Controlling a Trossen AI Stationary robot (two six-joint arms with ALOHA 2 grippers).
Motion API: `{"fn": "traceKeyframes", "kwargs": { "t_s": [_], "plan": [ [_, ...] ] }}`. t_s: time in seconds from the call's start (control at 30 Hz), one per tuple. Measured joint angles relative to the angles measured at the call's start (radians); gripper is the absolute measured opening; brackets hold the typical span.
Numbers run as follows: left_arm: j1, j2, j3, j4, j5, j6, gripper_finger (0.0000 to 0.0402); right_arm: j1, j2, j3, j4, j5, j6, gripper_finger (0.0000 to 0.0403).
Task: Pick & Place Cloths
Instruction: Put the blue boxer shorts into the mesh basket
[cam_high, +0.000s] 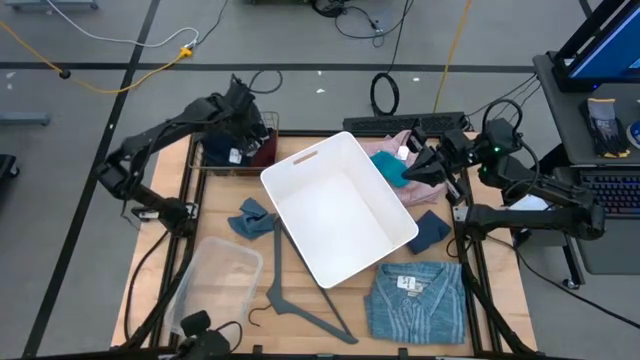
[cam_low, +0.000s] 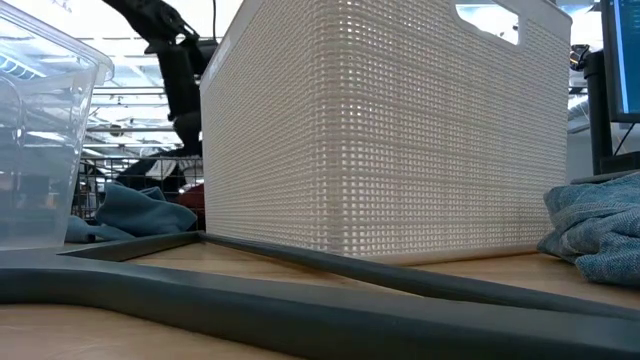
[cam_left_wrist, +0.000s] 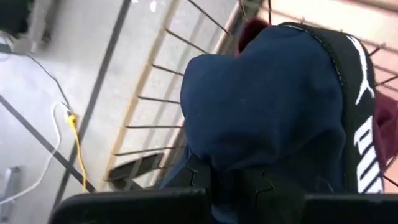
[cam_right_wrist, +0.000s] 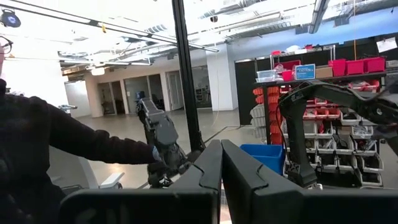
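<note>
One white plastic basket (cam_high: 340, 208) centres the counter (cam_high: 150, 290); left pincer (cam_high: 238, 125) grips one navy cloth (cam_left_wrist: 261, 106) over the wire rack (cam_high: 200, 150); right pincer (cam_right_wrist: 221, 163) shut, empty; one blue striped shirt (cam_high: 418, 302) lies at the counter's front right.

1. The table (cam_high: 150, 290) has a pale wood top with a matt finish, framed by dark metal rails.
2. The white basket (cam_high: 340, 205) is plastic; its outer wall (cam_low: 380, 130) shows a fine woven-grid texture, and its inside looks smooth.
3. The clear tub (cam_high: 215, 275) at the worktop's near left corner is see-through, glossy plastic.
4. The grey hanger (cam_high: 300, 305) is smooth matt plastic.
5. The blue striped shirt (cam_high: 418, 300) is a thin woven cloth with a white paper-like label.
6. The navy cloth (cam_left_wrist: 267, 106) is soft, matt knit, beside a black band with white print.
7. The pink fleece (cam_high: 385, 147) looks fuzzy.
8. The wire rack (cam_left_wrist: 155, 99) is thin metal rod.
</note>
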Motion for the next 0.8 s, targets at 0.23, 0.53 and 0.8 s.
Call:
{"fn": "traceKeyframes", "kwargs": {
  "t_s": [0.23,0.53,0.8],
  "plan": [
    [0.026,0.003,-0.107,0.11,0.086,-0.075,0.0016,0.0,0.0,0.0,0.0,0.0,0.001,0.0],
    [0.052,0.003,-0.151,0.093,0.159,-0.177,0.0021,0.0,0.0,0.0,0.0,0.003,0.02,0.0],
    [0.054,0.003,-0.151,0.093,0.211,-0.254,0.0045,0.0,0.0,0.0,0.001,0.004,0.031,0.0]
  ]
}}
